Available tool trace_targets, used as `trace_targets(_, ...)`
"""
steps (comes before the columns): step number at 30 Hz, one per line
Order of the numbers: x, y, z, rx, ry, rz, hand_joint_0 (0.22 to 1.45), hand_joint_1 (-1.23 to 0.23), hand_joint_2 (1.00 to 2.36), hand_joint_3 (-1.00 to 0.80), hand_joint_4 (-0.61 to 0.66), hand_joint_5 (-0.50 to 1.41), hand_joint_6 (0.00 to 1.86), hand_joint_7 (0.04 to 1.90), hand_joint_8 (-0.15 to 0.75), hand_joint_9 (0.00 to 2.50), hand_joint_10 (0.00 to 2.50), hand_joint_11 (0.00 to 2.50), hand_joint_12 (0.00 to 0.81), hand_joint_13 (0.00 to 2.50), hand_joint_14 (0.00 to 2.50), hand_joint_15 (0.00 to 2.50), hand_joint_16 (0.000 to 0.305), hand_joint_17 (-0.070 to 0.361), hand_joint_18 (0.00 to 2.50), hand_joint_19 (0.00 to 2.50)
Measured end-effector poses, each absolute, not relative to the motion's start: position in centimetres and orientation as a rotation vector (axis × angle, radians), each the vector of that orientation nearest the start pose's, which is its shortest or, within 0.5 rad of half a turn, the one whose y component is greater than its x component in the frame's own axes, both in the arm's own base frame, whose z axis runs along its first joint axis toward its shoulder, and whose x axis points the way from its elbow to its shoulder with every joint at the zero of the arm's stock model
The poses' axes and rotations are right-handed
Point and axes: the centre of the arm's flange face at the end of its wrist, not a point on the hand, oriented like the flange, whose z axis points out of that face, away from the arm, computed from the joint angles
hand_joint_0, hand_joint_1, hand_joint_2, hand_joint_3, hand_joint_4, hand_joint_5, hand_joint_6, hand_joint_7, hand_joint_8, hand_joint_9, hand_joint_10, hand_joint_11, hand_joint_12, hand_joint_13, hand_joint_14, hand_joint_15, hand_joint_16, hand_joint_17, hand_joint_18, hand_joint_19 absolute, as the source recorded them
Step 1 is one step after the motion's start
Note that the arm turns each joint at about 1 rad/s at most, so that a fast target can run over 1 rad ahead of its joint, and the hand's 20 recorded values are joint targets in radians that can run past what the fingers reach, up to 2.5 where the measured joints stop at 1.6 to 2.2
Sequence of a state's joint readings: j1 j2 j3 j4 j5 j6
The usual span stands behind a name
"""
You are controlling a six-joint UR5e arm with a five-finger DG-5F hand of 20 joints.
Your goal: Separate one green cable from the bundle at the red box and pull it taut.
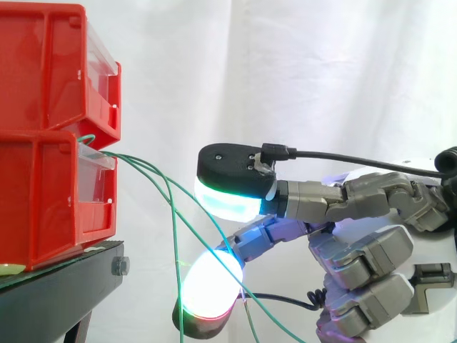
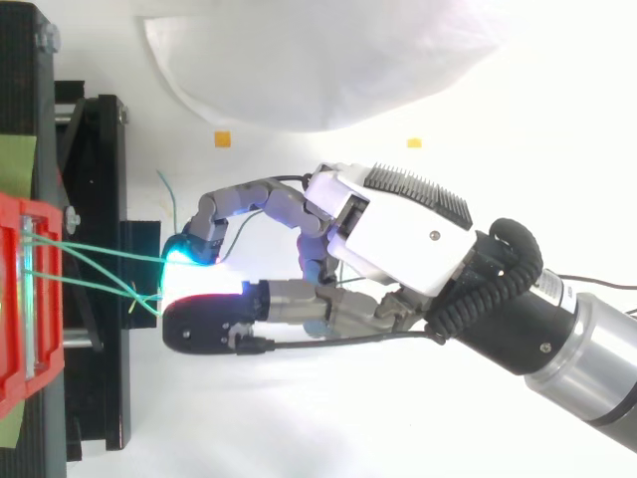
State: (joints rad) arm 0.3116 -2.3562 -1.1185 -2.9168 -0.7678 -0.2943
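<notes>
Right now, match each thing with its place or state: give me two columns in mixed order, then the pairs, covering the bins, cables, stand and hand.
Things:
1. red bins
2. green cables
3. black stand
4. hand

Places or states:
A. underneath the bins
B. comes in from the right in the side view
C. stacked one on the other
D. run out from the bins, drooping toward the hand

Pairs: 1-C, 2-D, 3-A, 4-B
</notes>
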Motion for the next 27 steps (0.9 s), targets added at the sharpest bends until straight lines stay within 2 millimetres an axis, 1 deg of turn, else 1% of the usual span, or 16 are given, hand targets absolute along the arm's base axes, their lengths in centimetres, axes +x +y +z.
trace_targets(3, 75.51, 2.78, 22.74, 1.264, 1.111, 0.528, 0.55, -0.33, 1.0, -0.5, 0.06, 0.07, 0.73, 0.96, 0.205, 2.4, 0.03, 1.73, 0.409, 1.98, 0.0, 1.74, 0.058, 0.131, 1.51, 1.06)
trace_targets(4, 75.47, 2.77, 22.73, 1.266, 1.111, 0.526, 0.56, -0.35, 1.0, -0.5, 0.06, 0.07, 0.72, 0.96, 0.205, 2.41, 0.03, 1.75, 0.405, 1.98, 0.0, 1.74, 0.057, 0.128, 1.5, 1.07)
trace_targets(6, 75.42, 2.76, 22.71, 1.268, 1.111, 0.523, 0.58, -0.41, 1.0, -0.5, 0.05, 0.07, 0.72, 0.97, 0.197, 2.41, 0.03, 1.75, 0.395, 1.98, 0.0, 1.74, 0.055, 0.125, 1.5, 1.08)
trace_targets(7, 75.41, 2.76, 22.71, 1.269, 1.112, 0.522, 0.6, -0.48, 1.0, -0.5, 0.04, 0.07, 0.72, 0.97, 0.199, 2.41, 0.03, 1.75, 0.393, 1.98, 0.0, 1.74, 0.055, 0.123, 1.49, 1.08)
trace_targets(8, 75.4, 2.77, 22.71, 1.269, 1.112, 0.521, 0.6, -0.5, 1.0, -0.5, 0.04, 0.07, 0.72, 0.98, 0.208, 2.41, 0.03, 1.74, 0.393, 1.98, 0.0, 1.74, 0.054, 0.122, 1.49, 1.08)
trace_targets(10, 75.39, 2.83, 22.71, 1.269, 1.112, 0.521, 0.63, -0.59, 1.0, -0.5, 0.04, 0.07, 0.71, 0.99, 0.22, 2.41, 0.03, 1.77, 0.393, 1.98, 0.0, 1.74, 0.054, 0.122, 1.49, 1.08)
trace_targets(11, 75.38, 2.86, 22.71, 1.268, 1.113, 0.521, 0.63, -0.61, 1.0, -0.5, 0.04, 0.07, 0.71, 0.99, 0.228, 2.41, 0.03, 1.77, 0.398, 1.98, 0.0, 1.75, 0.054, 0.121, 1.49, 1.09)
trace_targets(14, 75.37, 2.98, 22.71, 1.268, 1.113, 0.521, 0.66, -0.7, 1.01, -0.44, 0.04, 0.07, 0.71, 0.99, 0.234, 2.41, 0.03, 1.77, 0.401, 1.98, 0.0, 1.76, 0.054, 0.122, 1.49, 1.08)
trace_targets(15, 75.36, 3.01, 22.71, 1.268, 1.112, 0.52, 0.66, -0.72, 1.01, -0.41, 0.03, 0.07, 0.71, 1.0, 0.252, 2.4, 0.03, 1.8, 0.393, 1.98, 0.0, 1.76, 0.053, 0.12, 1.49, 1.09)
trace_targets(21, 75.35, 3.15, 22.73, 1.268, 1.112, 0.521, 0.67, -0.8, 1.02, -0.31, 0.03, 0.07, 0.72, 0.99, 0.281, 2.37, 0.03, 1.81, 0.393, 1.97, 0.0, 1.77, 0.054, 0.12, 1.48, 1.09)
trace_targets(22, 75.36, 3.17, 22.74, 1.268, 1.112, 0.521, 0.67, -0.89, 1.02, -0.27, 0.03, 0.07, 0.72, 0.99, 0.278, 2.34, 0.03, 1.81, 0.393, 1.94, 0.0, 1.77, 0.054, 0.122, 1.47, 1.09)
trace_targets(23, 75.36, 3.19, 22.75, 1.268, 1.111, 0.521, 0.67, -0.94, 1.02, -0.25, 0.04, 0.06, 0.73, 0.97, 0.285, 2.34, 0.03, 1.82, 0.391, 1.93, 0.0, 1.77, 0.055, 0.123, 1.45, 1.09)
trace_targets(24, 75.37, 3.2, 22.76, 1.268, 1.111, 0.521, 0.65, -1.0, 1.02, -0.19, 0.06, 0.03, 0.78, 0.97, 0.287, 2.27, 0.03, 1.83, 0.391, 1.88, 0.0, 1.77, 0.056, 0.126, 1.39, 1.11)
trace_targets(25, 75.37, 3.21, 22.77, 1.268, 1.11, 0.521, 0.65, -1.02, 1.02, -0.17, 0.08, 0.01, 0.82, 0.98, 0.3, 2.2, 0.03, 1.81, 0.398, 1.84, 0.0, 1.75, 0.057, 0.129, 1.35, 1.11)
trace_targets(26, 75.37, 3.22, 22.77, 1.268, 1.109, 0.521, 0.65, -1.02, 1.02, -0.17, 0.08, 0.01, 0.82, 1.02, 0.298, 2.19, 0.03, 1.83, 0.395, 1.83, 0.0, 1.76, 0.057, 0.129, 1.33, 1.1)
trace_targets(27, 75.37, 3.24, 22.77, 1.268, 1.109, 0.521, 0.63, -1.03, 1.02, -0.19, 0.09, -0.01, 0.85, 1.12, 0.296, 2.15, 0.03, 1.84, 0.399, 1.8, 0.0, 1.76, 0.059, 0.132, 1.29, 1.12)
